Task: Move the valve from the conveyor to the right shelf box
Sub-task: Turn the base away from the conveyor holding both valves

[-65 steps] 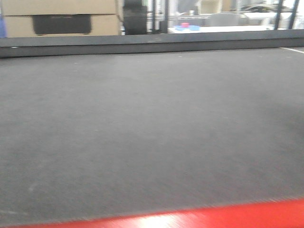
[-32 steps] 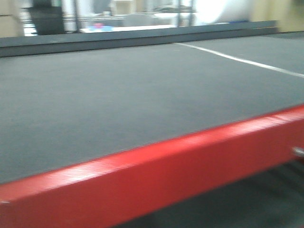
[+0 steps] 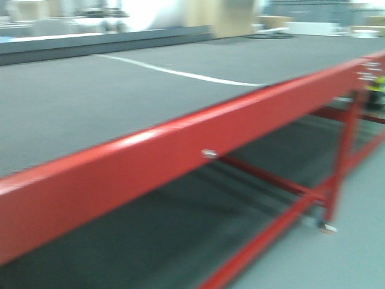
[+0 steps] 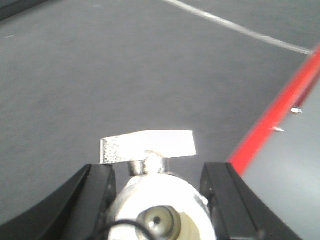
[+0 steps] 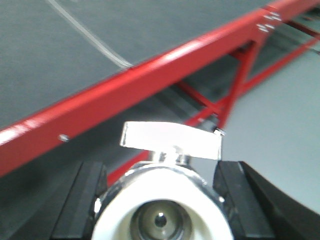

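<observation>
Both bodies cropped: left valve [image 4: 156,192], right valve [image 5: 161,192].

Conveyor [image 3: 90,102] left — floor [image 3: 358,241] right

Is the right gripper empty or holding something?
Holding. The black fingers of the right gripper sit on both sides of a silver-and-white valve.
</observation>
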Controlling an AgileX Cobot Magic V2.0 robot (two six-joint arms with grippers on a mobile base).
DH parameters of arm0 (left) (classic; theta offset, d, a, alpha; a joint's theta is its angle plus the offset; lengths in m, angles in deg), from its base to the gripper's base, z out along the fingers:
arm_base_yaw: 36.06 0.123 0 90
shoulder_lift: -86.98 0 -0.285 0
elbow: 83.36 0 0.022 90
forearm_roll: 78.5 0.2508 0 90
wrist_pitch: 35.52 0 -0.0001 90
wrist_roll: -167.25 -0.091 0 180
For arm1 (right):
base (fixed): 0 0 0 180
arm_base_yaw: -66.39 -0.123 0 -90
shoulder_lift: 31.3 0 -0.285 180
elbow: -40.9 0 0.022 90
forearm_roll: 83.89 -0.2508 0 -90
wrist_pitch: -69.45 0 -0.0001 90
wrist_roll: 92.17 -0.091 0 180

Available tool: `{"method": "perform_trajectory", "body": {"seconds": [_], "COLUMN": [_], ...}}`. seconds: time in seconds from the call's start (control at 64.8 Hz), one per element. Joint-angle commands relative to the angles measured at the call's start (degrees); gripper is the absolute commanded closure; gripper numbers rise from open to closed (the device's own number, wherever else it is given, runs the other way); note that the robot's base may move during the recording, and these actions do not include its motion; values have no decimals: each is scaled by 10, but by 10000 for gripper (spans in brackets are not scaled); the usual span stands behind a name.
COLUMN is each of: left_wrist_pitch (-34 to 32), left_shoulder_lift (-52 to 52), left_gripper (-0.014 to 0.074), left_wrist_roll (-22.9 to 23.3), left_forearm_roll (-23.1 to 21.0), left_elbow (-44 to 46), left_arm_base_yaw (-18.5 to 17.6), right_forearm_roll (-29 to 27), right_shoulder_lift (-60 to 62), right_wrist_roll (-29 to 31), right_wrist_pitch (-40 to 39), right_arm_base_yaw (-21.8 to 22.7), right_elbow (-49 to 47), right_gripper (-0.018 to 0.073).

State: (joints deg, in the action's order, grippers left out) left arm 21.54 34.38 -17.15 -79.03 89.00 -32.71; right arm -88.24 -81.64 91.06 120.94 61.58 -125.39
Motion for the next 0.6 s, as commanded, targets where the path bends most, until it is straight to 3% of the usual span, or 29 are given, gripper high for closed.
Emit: {"method": "perform_trajectory", "body": {"seconds": [0.0,0.587], "left_wrist_pitch": [-28,-28], "left_shoulder_lift": [5,5], "left_gripper": [708,708], "left_wrist_roll": [3,3], "left_forearm_roll": [-4,-4], "left_elbow": [4,4], "left_arm_base_yaw": [-4,-4], "right_forearm_roll": [6,6], "right_shoulder_lift": [5,5], "right_wrist_roll": [1,1], "right_wrist_pitch": [-40,-40], "right_arm_base_yaw": [1,1], "right_elbow": [-5,-5], "right_gripper": [712,712]}}
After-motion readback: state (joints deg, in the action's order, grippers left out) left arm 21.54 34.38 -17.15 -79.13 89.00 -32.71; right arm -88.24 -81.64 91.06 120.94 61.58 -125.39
